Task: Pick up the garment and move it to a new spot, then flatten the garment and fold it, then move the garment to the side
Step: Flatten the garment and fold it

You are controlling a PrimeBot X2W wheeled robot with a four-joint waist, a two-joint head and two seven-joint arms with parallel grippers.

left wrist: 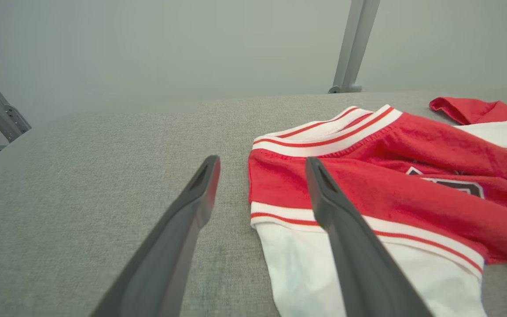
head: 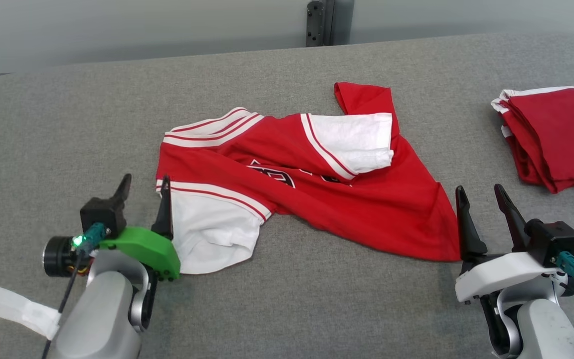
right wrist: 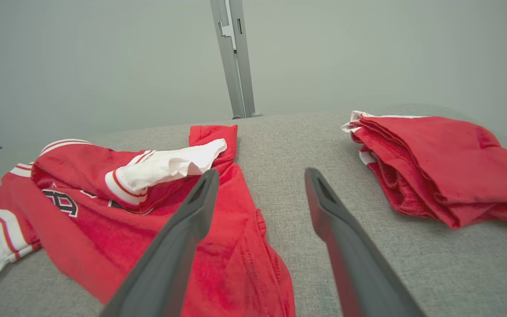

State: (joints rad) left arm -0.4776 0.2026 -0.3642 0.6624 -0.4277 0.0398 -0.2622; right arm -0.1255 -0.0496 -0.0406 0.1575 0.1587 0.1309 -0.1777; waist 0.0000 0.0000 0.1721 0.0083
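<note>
A red garment (head: 307, 184) with white sleeves and striped trim lies rumpled on the grey table, its collar end toward the left. My left gripper (head: 145, 188) is open at the garment's left edge, one finger over the white sleeve (left wrist: 306, 264) and the other over bare table. In the left wrist view the left gripper (left wrist: 262, 165) holds nothing. My right gripper (head: 481, 194) is open at the garment's lower right corner, empty. From the right wrist, the right gripper (right wrist: 260, 176) straddles the red hem (right wrist: 244, 246) and bare cloth surface.
A second red garment (head: 556, 134), folded, lies at the table's right edge, also seen as the folded garment (right wrist: 438, 163) from the right wrist. A metal post (head: 324, 22) stands behind the grey table (head: 68, 129). A white tape strip (head: 15, 309) hangs at lower left.
</note>
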